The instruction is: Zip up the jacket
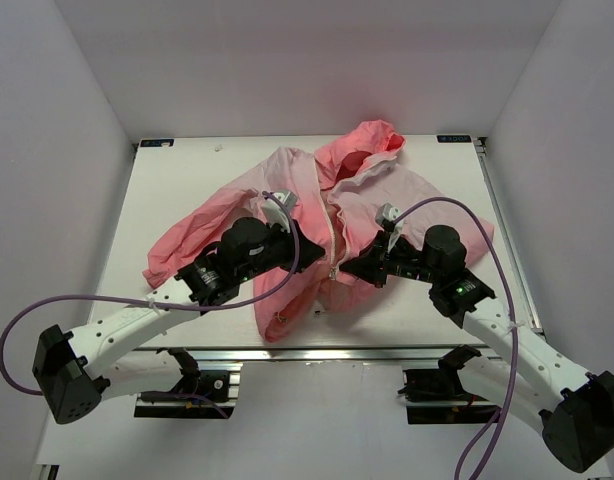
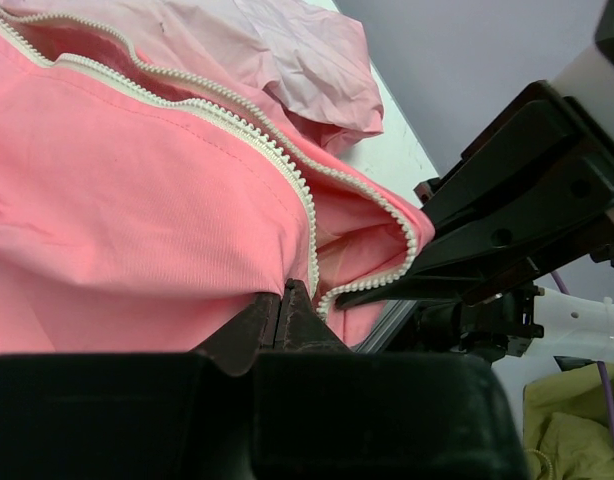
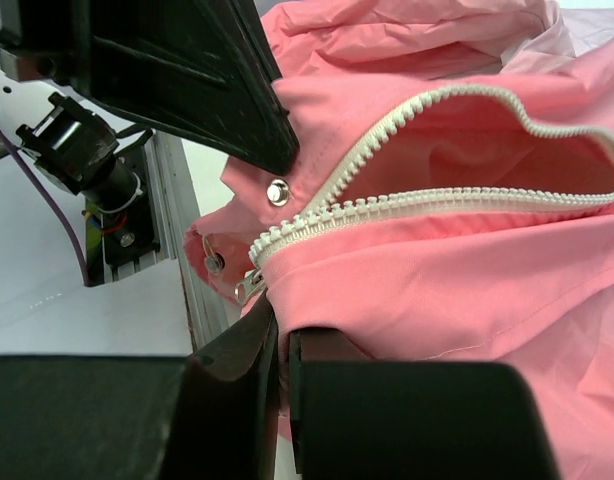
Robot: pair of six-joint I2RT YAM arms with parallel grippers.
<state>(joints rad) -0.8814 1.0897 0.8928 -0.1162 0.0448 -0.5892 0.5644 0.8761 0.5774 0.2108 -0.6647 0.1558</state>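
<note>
The pink jacket (image 1: 287, 215) lies spread on the table with its hood at the back and its white zipper (image 1: 334, 235) down the middle. My left gripper (image 1: 315, 250) is shut on the jacket's fabric (image 2: 137, 200) right beside one zipper row (image 2: 287, 170), at the bottom hem. My right gripper (image 1: 349, 268) is shut on the fabric (image 3: 467, 290) of the other front panel, just under the zipper's lower end. The metal zipper pull (image 3: 247, 288) hangs beside my right fingertips (image 3: 259, 335). The two zipper rows (image 3: 437, 105) gape apart above the hem.
The table's near edge with its aluminium rail (image 3: 172, 250) runs right below the hem. The two grippers are close together, the left gripper's black body (image 3: 187, 70) facing the right one (image 2: 517, 210). White walls enclose the table on three sides.
</note>
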